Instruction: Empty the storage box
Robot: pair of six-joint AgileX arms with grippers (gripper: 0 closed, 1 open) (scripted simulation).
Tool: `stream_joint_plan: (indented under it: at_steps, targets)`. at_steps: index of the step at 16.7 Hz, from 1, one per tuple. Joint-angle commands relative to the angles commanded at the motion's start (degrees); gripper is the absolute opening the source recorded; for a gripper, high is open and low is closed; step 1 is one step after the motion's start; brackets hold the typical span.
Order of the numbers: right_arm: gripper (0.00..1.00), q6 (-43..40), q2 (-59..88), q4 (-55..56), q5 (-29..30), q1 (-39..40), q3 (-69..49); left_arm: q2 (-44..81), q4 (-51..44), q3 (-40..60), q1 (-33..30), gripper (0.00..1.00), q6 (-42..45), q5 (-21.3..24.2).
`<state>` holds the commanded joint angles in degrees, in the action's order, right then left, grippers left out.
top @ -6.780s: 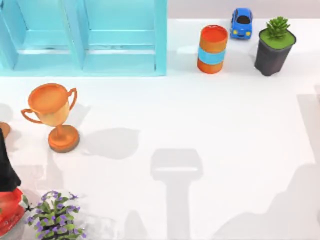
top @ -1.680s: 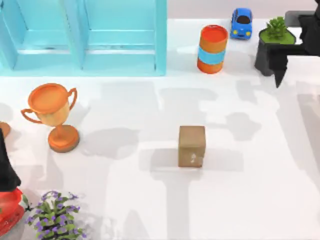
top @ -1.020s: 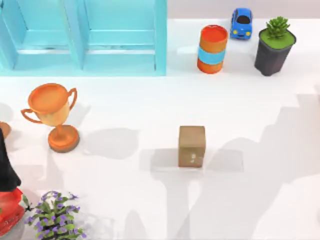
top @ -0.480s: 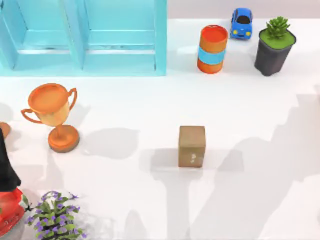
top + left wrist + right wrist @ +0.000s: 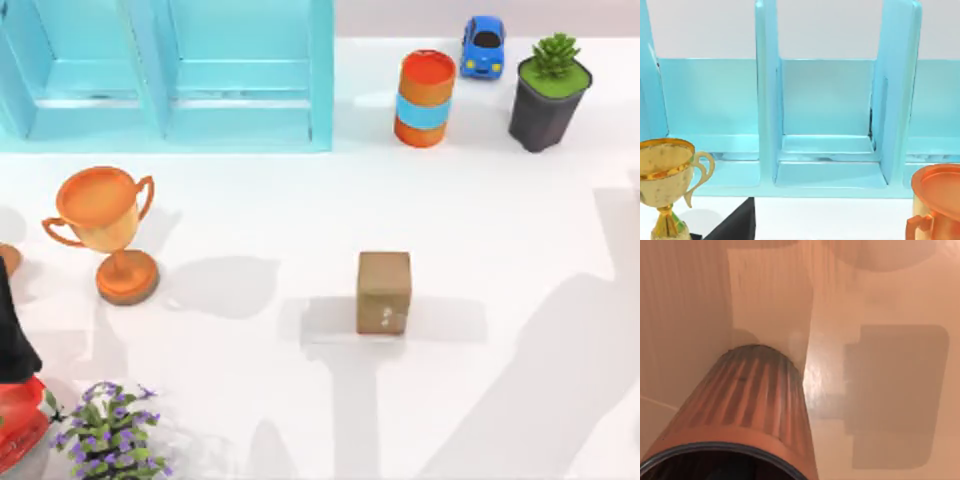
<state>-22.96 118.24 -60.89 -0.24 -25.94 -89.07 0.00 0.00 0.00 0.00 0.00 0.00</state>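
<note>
Since the earliest frame, a brown cardboard box (image 5: 384, 291) has appeared at table centre. The blue storage box (image 5: 165, 75) compartments hold nothing. Left wrist view adds a gold trophy (image 5: 664, 182). Neither gripper's state can be told.

1. No legible text, brand or number is seen on any object.
2. A small pale mark is noted on the front face of the brown box (image 5: 384, 291); it cannot be read.
</note>
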Motion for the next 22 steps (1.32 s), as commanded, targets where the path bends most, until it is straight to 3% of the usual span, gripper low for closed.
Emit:
stream_joint_plan:
  at_steps: [6, 19, 22]
  targets:
    - [1.00, 0.02, 0.32, 1.58, -0.01, 0.01, 1.19, 0.00, 0.00, 0.00, 0.00, 1.00, 0.00, 0.00]
    - [0.02, 0.02, 0.32, 1.58, -0.01, 0.01, 1.19, 0.00, 0.00, 0.00, 0.00, 1.00, 0.00, 0.00]
    - [0.00, 0.02, 0.32, 1.58, -0.01, 0.01, 1.19, 0.00, 0.00, 0.00, 0.00, 1.00, 0.00, 0.00]
